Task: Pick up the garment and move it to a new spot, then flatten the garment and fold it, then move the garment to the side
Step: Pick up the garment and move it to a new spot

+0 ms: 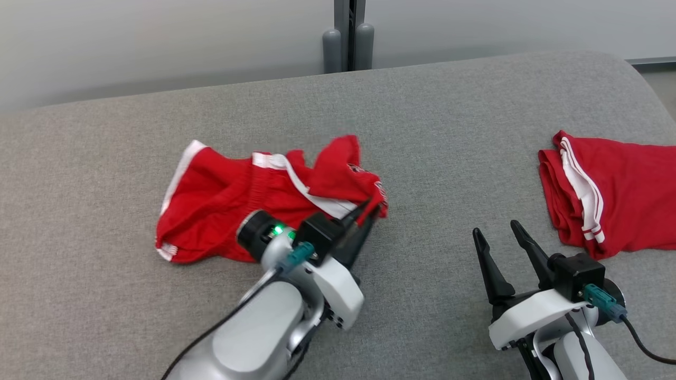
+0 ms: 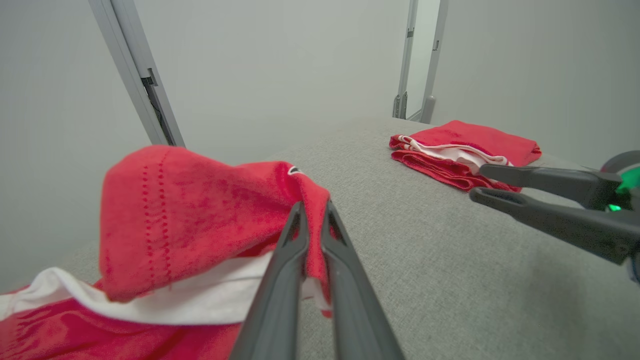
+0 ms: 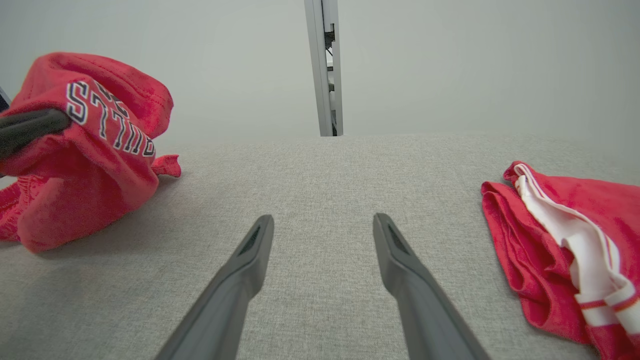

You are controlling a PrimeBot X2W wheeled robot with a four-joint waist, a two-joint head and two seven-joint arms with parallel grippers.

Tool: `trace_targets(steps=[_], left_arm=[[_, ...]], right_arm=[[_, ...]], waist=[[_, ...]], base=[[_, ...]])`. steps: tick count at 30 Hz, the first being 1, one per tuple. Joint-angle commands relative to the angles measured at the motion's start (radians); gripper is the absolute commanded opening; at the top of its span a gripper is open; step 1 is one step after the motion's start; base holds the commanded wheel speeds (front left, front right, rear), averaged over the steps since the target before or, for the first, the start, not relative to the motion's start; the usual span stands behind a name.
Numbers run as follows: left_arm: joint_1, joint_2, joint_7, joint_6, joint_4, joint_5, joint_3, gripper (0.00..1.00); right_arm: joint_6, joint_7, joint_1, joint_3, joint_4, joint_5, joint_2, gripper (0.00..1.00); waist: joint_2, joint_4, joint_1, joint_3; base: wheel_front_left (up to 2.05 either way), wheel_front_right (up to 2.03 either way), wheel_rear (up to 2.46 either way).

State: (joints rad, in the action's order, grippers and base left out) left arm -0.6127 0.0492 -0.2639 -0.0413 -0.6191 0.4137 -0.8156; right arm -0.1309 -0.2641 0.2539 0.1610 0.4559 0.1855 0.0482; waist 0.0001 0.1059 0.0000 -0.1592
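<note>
- Grey fabric table [image 1: 422, 116], pale wall behind, and we go straight to the left claw [image 1: 369, 210].
- Left claw is pinched almost shut on a fold of the garment [image 1: 222, 195], at its right-hand edge by the lettering. The wrist view shows red cloth squeezed between the fingers [image 2: 280, 280].
- Garment sits left of centre on the table: red, white trim, crumpled, humped up at the pinch, the rest lying flat-ish.
- My read: light, soft, floppy. It'll drape and drag rather than hold shape, and one pinch just bunches it.
- Better holds, I'd say: the white band or a hem corner, one for each claw.
- Right claw [image 1: 496, 228] is spread wide with nothing in it, over bare table, well apart from the garment.
- Further right, a second red piece [image 1: 623, 195], folded, lies near the table's edge.
</note>
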Motion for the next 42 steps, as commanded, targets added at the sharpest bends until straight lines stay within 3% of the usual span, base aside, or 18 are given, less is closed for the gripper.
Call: trace_targets(steps=[1, 9, 10, 11, 12, 15, 26, 35, 42], left_arm=[[-0.013, 0.005, 0.0, 0.018, 0.014, 0.028, -0.054, 0.0], [-0.028, 0.004, -0.001, 0.05, 0.064, 0.103, -0.164, 0.0], [-0.028, 0.005, -0.001, 0.053, 0.068, 0.102, -0.165, 0.12], [-0.02, 0.004, -0.001, 0.054, 0.069, 0.113, -0.158, 0.62], [-0.009, 0.005, -0.001, 0.063, 0.068, 0.121, -0.14, 1.0], [0.015, 0.005, 0.0, 0.088, 0.052, 0.1, -0.082, 1.0], [0.179, 0.035, 0.0, 0.115, 0.041, 0.003, 0.18, 1.0], [0.388, 0.055, 0.0, 0.147, 0.126, -0.077, 0.416, 1.0], [0.552, 0.036, 0.0, 0.151, 0.217, -0.134, 0.575, 1.0]], right_arm=[[0.0, 0.0, 0.0, -0.001, -0.005, 0.007, 0.005, 1.0], [0.0, 0.0, -0.004, -0.004, -0.004, 0.012, 0.005, 1.0], [0.0, 0.0, -0.003, -0.005, -0.002, 0.012, 0.005, 1.0], [0.0, 0.0, -0.003, -0.007, -0.001, 0.012, 0.006, 1.0], [0.0, 0.0, -0.003, -0.007, 0.0, 0.012, 0.006, 1.0], [0.0, 0.0, -0.007, -0.013, -0.002, 0.01, 0.006, 1.0], [0.0, 0.0, -0.046, -0.042, 0.0, -0.003, 0.005, 1.0], [0.0, 0.0, -0.092, -0.062, -0.005, -0.002, 0.006, 1.0], [0.0, 0.0, -0.123, -0.071, -0.009, 0.017, 0.006, 1.0]], waist=[[-0.0001, -0.002, 0.0, 0.0], [-0.0001, -0.009, 0.0, 0.002], [-0.0001, -0.011, 0.0, 0.004], [-0.0001, -0.013, 0.0, 0.007], [-0.0001, -0.014, 0.0, 0.011], [-0.0001, -0.023, 0.0, 0.021], [-0.0001, -0.071, 0.0, 0.097], [-0.0001, -0.096, 0.0, 0.157], [-0.0001, -0.091, 0.0, 0.18]], base=[[0.0, 0.0, 0.0], [0.0, 0.0, 0.0], [0.0, 0.0, 0.0], [0.0, 0.0, 0.0], [0.0, 0.0, 0.0], [0.0, 0.0, 0.0], [0.0, 0.0, 0.0], [0.0, 0.0, 0.0], [0.0, 0.0, 0.0]])
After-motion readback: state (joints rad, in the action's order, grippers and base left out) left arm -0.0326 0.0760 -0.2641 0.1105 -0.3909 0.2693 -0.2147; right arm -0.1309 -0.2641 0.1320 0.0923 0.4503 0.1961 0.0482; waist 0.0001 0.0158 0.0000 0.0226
